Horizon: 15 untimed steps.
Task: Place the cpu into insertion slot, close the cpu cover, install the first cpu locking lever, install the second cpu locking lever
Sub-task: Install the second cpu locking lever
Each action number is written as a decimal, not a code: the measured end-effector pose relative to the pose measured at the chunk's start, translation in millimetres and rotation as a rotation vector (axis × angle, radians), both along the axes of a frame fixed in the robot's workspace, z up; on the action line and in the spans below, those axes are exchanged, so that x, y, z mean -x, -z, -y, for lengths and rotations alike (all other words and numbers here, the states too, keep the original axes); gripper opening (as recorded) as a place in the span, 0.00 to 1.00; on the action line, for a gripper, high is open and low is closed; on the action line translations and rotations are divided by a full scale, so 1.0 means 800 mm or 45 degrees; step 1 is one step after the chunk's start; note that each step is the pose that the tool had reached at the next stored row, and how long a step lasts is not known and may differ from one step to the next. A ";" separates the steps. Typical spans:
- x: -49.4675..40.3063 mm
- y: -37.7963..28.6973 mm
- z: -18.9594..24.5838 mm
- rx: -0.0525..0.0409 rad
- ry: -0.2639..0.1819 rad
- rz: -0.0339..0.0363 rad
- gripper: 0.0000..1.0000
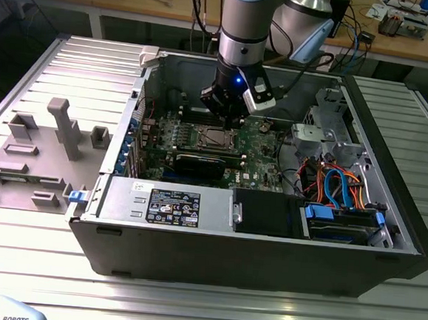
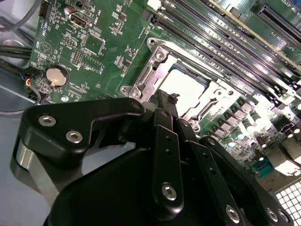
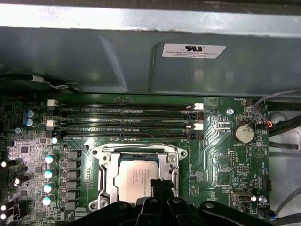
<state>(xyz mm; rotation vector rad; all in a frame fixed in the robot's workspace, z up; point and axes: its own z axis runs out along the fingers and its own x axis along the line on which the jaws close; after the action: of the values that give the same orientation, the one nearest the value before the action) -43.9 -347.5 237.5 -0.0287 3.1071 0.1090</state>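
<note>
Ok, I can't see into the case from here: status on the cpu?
Gripper low over the insertion slot, fingers together. Cpu seated in the slot, cpu cover down around it. Nothing in the way.

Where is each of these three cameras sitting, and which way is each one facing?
Exterior view: off the arm, outside the open computer case, looking down into it; the arm and its tool hang over the insertion slot.
Second wrist view: on the arm, looking obliquely past the black tool onto the motherboard.
First wrist view: on the arm, looking almost straight down at the motherboard; the tool shows at the frame's edge.
Both wrist views share the cpu seated in the slot, with the cpu cover around it.
</note>
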 end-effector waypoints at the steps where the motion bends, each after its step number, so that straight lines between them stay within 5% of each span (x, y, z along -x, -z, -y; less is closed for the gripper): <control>1: 0.000 -0.0011 0.0000 0.000 0.000 0.0000 0.11; 4: 0.000 -0.0068 0.0000 0.000 0.000 0.0000 0.11; 9: 0.000 -0.0069 0.0064 0.000 0.000 0.0002 0.11; 15: 0.000 -0.0069 0.0078 0.000 0.000 0.0001 0.11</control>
<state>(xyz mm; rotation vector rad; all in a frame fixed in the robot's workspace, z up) -43.9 -353.7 243.0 -0.0289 3.1070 0.1093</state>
